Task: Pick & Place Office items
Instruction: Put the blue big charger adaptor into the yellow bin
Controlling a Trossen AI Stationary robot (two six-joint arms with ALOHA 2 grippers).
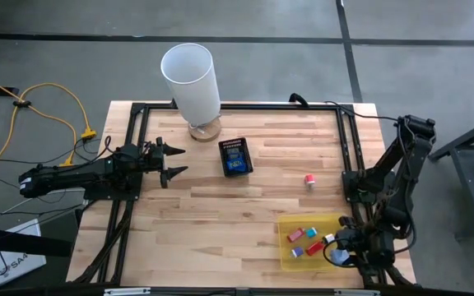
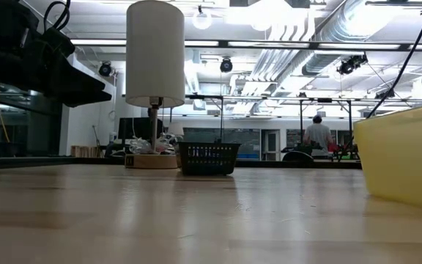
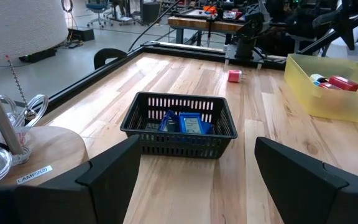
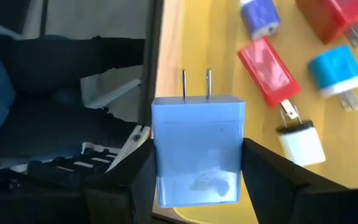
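Right fingers flanking pale blue plug block, prongs pointing away

this was a robotics lab or workshop in a large industrial hall. exposed silver ducts and strip lights ran under an open ceiling, over a grey concrete floor with a yellow cable trailing across it. the wooden table sat in a black metal frame. behind it stood more benches, office chairs and a person working far off.
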